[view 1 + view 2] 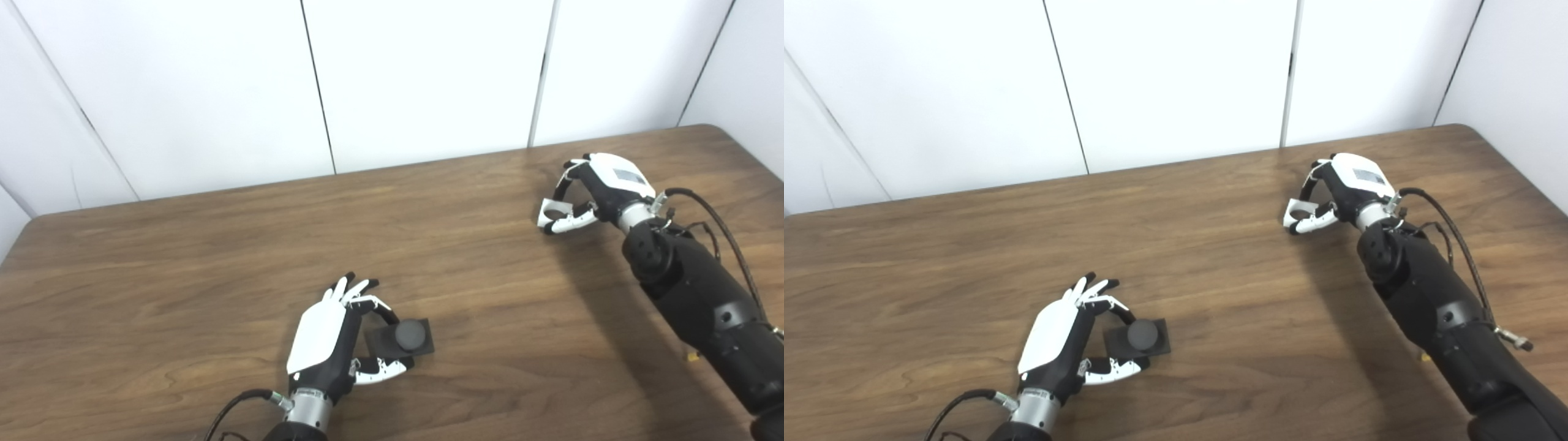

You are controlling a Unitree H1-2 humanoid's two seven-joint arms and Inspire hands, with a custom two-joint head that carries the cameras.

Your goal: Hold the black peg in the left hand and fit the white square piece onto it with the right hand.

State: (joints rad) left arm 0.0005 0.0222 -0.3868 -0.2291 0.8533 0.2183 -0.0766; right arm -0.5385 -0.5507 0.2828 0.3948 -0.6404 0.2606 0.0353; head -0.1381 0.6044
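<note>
Stretching across nearly everything in front of me is the brown wooden table (pixel 184 294), with white wall panels (pixel 429 73) standing behind its far edge. My right arm (pixel 704 294) is the biggest thing lying over it, coming in from the lower right corner in its black casing, with a dark cable (pixel 723 226) looping along its upper side to the wrist. My right hand (pixel 597 190) is sitting toward the far right part of the table, well apart from the left one; its fingers are curling down and inward and its thumb is reaching across below them, and between them I am pinching the white square piece (pixel 553 214), whose round hole is showing open toward me. I cannot tell whether the piece is touching the tabletop or hanging just above it. My left hand (pixel 334 340) is lying near the front edge, back plate facing up, its fingers half curled and spread a little, its thumb pointing to the right. The black peg (pixel 409 335), a round stub on a flat square base, is sitting on the table just beside that hand, between my fingertips above and my thumb below. My thumb is touching the base's near edge, but I cannot tell whether I am truly gripping it.
</note>
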